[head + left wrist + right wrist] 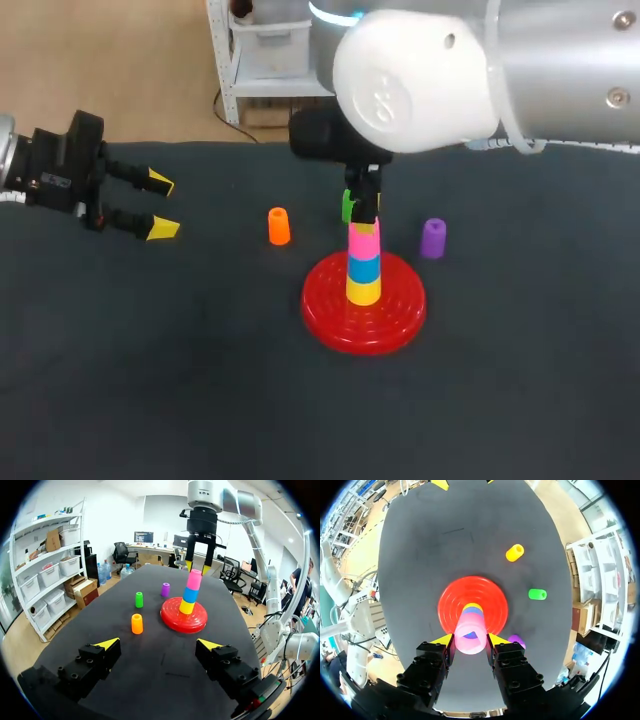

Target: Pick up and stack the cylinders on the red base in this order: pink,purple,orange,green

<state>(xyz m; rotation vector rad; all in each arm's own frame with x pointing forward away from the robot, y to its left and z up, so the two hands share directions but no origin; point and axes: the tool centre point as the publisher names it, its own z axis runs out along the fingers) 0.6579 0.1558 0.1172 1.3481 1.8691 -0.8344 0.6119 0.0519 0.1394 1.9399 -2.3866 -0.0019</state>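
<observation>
As right gripper straddles it, pink cylinder stands.

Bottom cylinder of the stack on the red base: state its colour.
Bottom cylinder is yellow; clearest in the left wrist view.

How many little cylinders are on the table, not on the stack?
3: the orange cylinder left of the red base, the green cylinder behind it, the purple cylinder to its right. None seems hidden.

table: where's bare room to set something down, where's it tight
Free: the wide strip on the robot's side of the red base, and the stretch between the left gripper and the orange cylinder. Crowded: behind the base, among the green cylinder, purple cylinder and right gripper.
</observation>
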